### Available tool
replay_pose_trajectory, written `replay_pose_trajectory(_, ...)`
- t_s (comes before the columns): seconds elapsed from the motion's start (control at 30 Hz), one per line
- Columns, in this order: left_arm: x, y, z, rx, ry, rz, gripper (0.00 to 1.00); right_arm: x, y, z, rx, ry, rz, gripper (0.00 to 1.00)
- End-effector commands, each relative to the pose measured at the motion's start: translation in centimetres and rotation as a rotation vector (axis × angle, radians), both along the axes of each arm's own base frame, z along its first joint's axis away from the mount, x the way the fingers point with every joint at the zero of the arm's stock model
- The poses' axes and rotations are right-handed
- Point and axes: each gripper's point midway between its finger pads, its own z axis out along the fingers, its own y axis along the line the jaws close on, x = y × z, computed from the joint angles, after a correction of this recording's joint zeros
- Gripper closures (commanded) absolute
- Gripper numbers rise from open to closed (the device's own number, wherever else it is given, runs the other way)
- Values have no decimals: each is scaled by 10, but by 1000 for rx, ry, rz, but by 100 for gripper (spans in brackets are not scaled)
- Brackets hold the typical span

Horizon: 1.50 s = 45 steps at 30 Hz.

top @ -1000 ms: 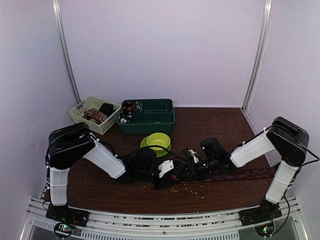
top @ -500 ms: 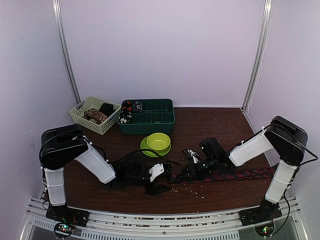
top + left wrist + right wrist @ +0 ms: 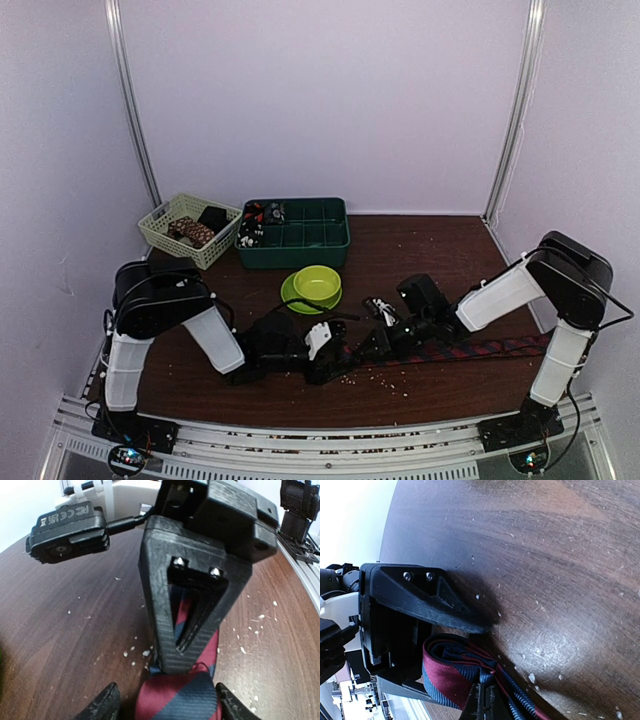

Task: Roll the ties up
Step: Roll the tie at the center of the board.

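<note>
The red and navy striped tie (image 3: 480, 348) lies along the table's front, from the right toward the middle. Its left end is folded into a small roll (image 3: 445, 672). My right gripper (image 3: 378, 340) is shut on that roll, its closed fingers (image 3: 175, 645) pointing down onto the fabric. My left gripper (image 3: 328, 354) is open. Its fingertips (image 3: 107, 702) stand either side of the tie's end (image 3: 180, 695), which lies between them. In the right wrist view my right gripper (image 3: 487, 700) pinches the fold, with a left finger (image 3: 420, 600) beside it.
A lime-green bowl on a plate (image 3: 316, 283) stands just behind the two grippers. A dark green compartment tray (image 3: 300, 235) and a pale basket (image 3: 185, 230) holding rolled fabric stand at the back left. Small pale crumbs (image 3: 380, 378) lie on the wood near the front.
My left gripper drew back toward the near left, then came forward again to the tie's end. My right gripper stayed almost still on the roll.
</note>
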Motion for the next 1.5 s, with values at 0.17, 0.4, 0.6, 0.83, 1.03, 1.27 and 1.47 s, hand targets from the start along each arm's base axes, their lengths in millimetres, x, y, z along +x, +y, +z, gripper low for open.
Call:
replay_pose_trajectory(0.17,-4,-4,-8,24,33,-19,65,-14,-25,-59,-235,78,-46,100)
replay_pose_trajectory(0.4,-21,29,-1,277,80,-54,78,-18,11,-32,-105,72,-35,100)
replay_pose_trajectory(0.6,-27,53,-14,518,85,-94,80,-8,6,9,-43,15,-64,82)
replay_pose_trajectory(0.83,-29,54,-30,614,99,-125,80,-6,6,45,54,17,-89,71)
replay_pose_trajectory(1.03,-32,55,-33,626,101,-136,80,-14,30,50,162,101,-110,64)
replay_pose_trajectory(1.27,-32,55,-34,636,94,-138,79,-15,43,46,192,155,-129,62)
replay_pose_trajectory(1.47,-32,55,-36,645,93,-137,78,-21,53,39,159,177,-105,66)
